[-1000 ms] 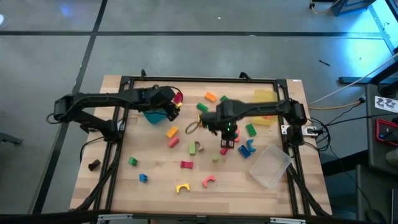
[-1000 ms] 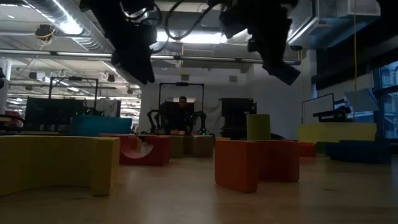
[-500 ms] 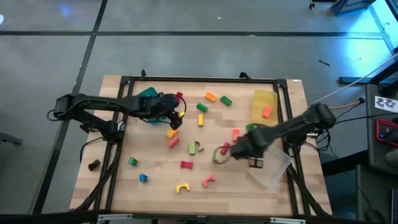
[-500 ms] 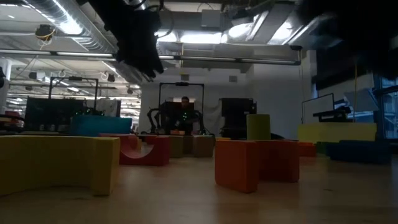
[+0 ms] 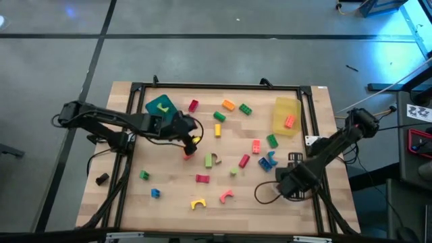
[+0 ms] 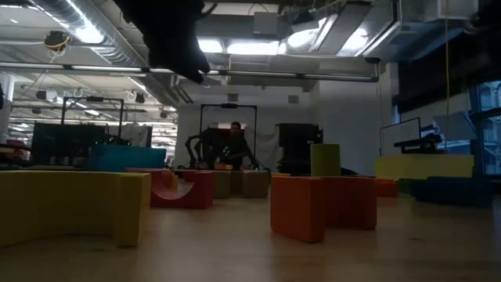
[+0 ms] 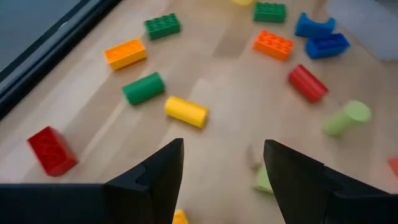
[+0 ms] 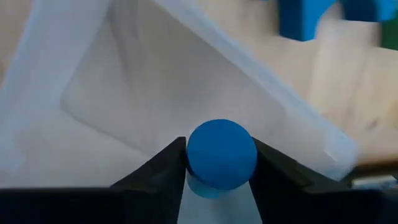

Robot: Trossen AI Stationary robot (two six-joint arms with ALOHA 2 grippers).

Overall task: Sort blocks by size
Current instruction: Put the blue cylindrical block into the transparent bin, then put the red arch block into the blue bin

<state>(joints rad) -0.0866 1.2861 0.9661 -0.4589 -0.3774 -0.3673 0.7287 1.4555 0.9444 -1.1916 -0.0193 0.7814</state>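
While our right gripper [image 8: 219, 163] clamps a round blue block [image 8: 221, 153] over the clear tray [image 8: 124, 93] near the tabletop [image 5: 169, 196] edge, our left gripper's [image 7: 221, 163] fingers [image 7: 163, 168] are partly open.

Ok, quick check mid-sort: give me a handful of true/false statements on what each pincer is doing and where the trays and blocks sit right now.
1. The right pincer is shut on a blue round block. True.
2. The right pincer hangs over the yellow tray. False: it hangs over the clear tray, at the table's near right.
3. The left pincer is open and holds nothing. True.
4. The yellow tray is bare. False: an orange block lies in it.
5. The teal tray holds a small yellow piece. True.
6. The left pincer hangs over the clear tray. False: it hangs over loose blocks, past a yellow cylinder.
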